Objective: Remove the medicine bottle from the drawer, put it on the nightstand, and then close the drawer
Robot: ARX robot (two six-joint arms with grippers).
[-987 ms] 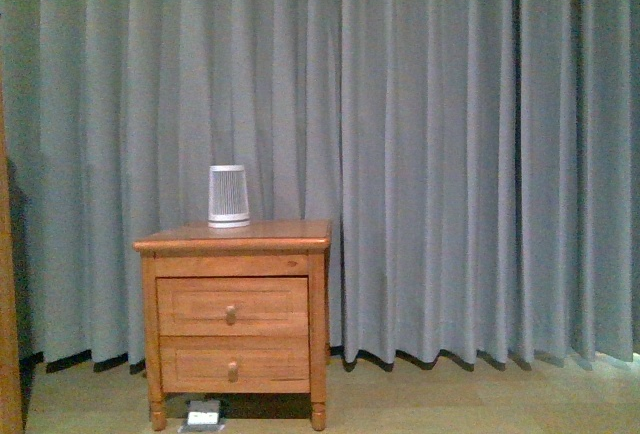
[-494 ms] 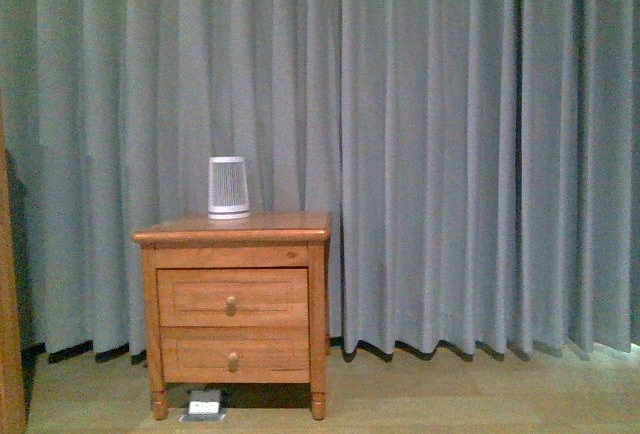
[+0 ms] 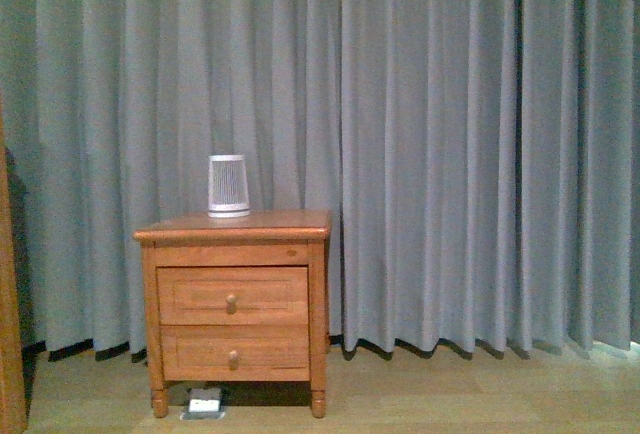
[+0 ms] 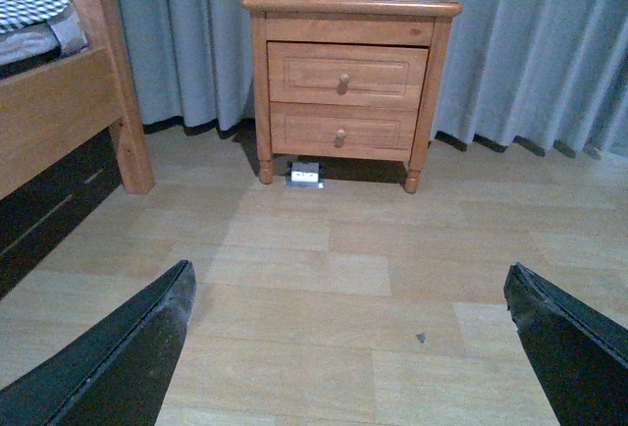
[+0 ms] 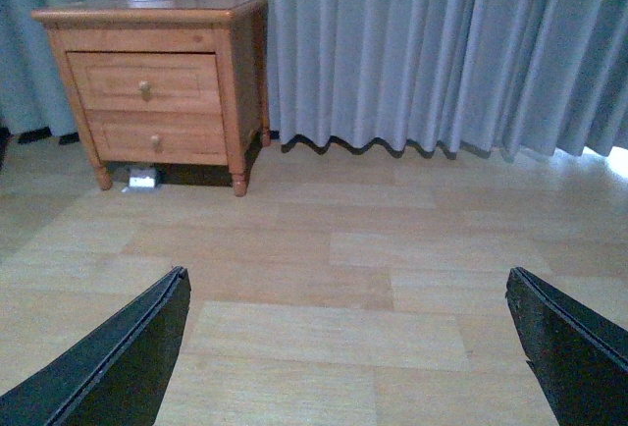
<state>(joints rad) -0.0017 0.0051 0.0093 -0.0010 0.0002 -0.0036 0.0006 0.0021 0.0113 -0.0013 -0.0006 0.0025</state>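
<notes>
Both sets are spread wide and empty: my left fingers (image 4: 128, 347) and right fingers (image 5: 118, 347), over bare floor (image 4: 343, 279). Well ahead stands the nightstand (image 3: 232, 255), its upper drawer (image 3: 190, 296) shut, the medicine bottle unseen, presumably inside. I judge this the approach; next I must close in and pull its knob (image 3: 231, 303).

Honey-brown nightstand (image 3: 232, 254); grey-blue curtain (image 3: 450, 154) (vertical folds); white-grey ribbed device (image 3: 228, 186).

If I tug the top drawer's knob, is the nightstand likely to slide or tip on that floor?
Tipping seems unlikely: the nightstand looks squat, on short feet. It may slide a little, since the wooden floor looks smooth. The knob is small and round, so a grip could slip.
</notes>
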